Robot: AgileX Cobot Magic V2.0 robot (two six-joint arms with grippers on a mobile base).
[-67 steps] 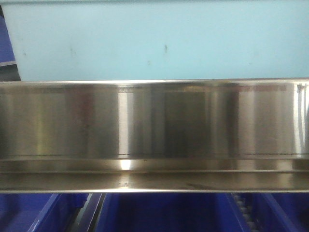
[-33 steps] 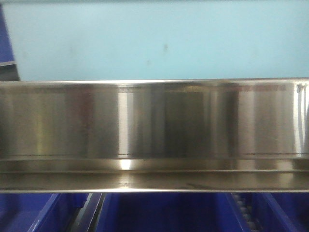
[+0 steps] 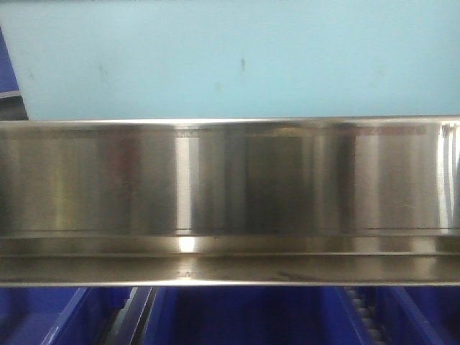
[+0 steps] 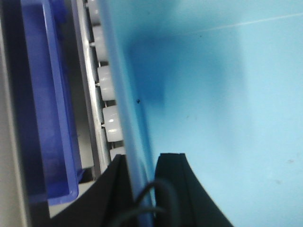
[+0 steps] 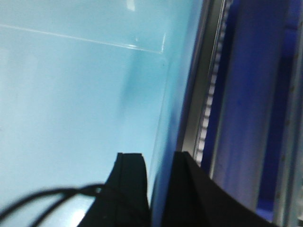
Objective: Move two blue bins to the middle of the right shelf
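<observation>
Left wrist: left pincer [image 4: 141, 163] clamped on light-blue bin [image 4: 213, 94] wall; right pincer [image 5: 157, 161] likewise, opposite wall.

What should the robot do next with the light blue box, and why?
Probably slide the light blue bin a little along the white rollers, both arms moving together. The left gripper and right gripper each pinch a side wall, so an uneven push could twist it against the steel shelf rail.

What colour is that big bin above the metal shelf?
The bin is a pale turquoise blue; the front view shows it best.
</observation>
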